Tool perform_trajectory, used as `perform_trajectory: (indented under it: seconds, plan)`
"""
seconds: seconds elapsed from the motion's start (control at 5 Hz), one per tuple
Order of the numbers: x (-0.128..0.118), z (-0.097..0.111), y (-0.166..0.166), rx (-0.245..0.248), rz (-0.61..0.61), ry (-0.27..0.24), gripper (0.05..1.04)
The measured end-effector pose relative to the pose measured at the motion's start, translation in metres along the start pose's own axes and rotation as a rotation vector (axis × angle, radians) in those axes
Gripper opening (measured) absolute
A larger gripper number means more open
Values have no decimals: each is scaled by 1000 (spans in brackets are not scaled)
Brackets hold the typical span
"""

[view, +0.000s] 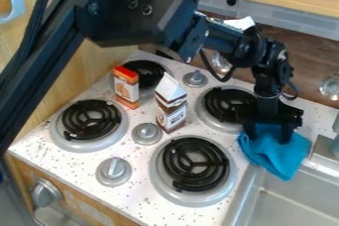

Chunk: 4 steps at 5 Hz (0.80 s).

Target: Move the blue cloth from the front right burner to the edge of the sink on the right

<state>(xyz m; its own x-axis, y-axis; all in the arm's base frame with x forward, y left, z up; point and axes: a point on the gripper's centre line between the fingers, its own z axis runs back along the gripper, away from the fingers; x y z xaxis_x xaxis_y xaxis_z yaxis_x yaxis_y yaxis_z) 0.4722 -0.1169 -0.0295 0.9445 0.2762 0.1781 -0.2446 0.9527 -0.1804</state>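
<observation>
Cloth (281,157) at pincer (268,138), beside sink rim (240,195)

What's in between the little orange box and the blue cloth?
In the camera view, the brown-and-white carton stands between the orange box and the blue cloth. After the carton comes part of a stove burner.

Black angular arm, silvery screws, black cables

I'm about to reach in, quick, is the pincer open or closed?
Pincer: open, fingers apart about the blue cloth; whether it grips, I can't tell.
</observation>
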Motion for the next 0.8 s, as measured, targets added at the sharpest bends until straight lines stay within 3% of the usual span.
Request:
perform_trajectory:
  seconds: [0.2,0.4,0.6,0.8]
  plan:
    - [9,-6,-23,117,65,28,1000]
    - [-33,11,14,253,25,103,1000]
    - [-50,34,44,375,34,146,1000]
    - [-61,54,58,432,51,145,1000]
